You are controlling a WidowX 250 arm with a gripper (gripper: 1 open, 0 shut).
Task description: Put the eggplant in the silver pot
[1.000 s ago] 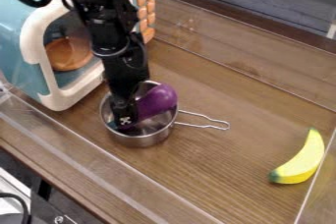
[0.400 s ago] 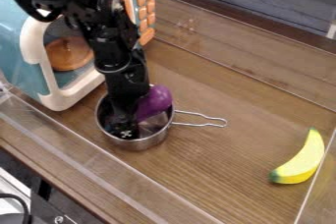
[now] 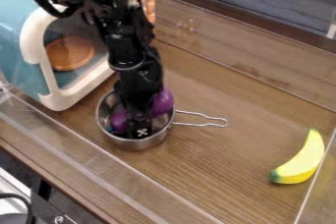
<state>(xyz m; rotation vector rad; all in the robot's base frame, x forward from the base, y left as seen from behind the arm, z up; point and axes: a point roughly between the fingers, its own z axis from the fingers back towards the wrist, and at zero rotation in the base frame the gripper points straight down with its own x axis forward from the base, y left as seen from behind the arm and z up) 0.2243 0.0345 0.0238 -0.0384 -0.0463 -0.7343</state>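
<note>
The hand (image 3: pixel 137 122) reaches into the silver pot (image 3: pixel 118 136) beside the eggplant (image 3: pixel 160 103).

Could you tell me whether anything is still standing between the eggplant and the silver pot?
Nothing visible does. The eggplant already sits inside the pot, leaning against its right rim, with the end effector reaching down into the pot beside it. The banana lies far off to the right.

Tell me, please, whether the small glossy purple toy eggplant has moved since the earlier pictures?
Yes. The purple toy eggplant has sunk lower into the shiny steel pot, from leaning above its right rim; the yellow banana has kept its place.
</note>
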